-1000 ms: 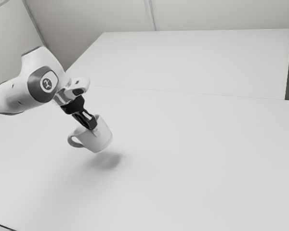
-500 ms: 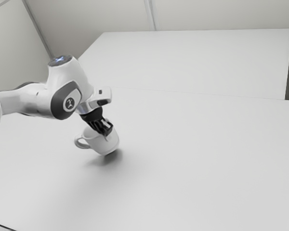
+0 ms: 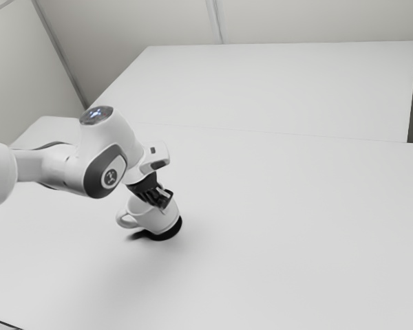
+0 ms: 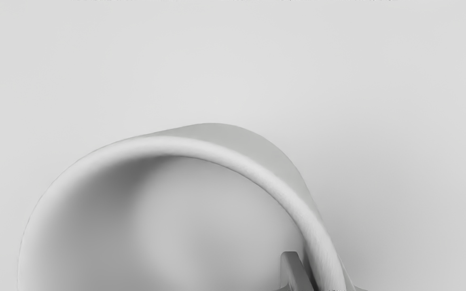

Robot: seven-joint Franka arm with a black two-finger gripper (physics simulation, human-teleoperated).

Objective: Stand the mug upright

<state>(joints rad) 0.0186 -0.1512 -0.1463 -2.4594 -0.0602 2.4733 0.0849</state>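
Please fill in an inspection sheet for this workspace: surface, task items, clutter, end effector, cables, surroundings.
Surface: pale, plain table with a thin seam; dark shadow beneath the mug.
Task items: one white mug, looking slightly tilted, its handle toward the exterior view's left; whether its base touches the table cannot be told.
Clutter: nothing seen.
End effector: black, two-fingered, shut on the mug's wall, one finger inside, the other outside.
Cables: nothing seen.
Surroundings: pale wall panels beyond the table; a dark line at the exterior view's bottom left corner, unidentified.
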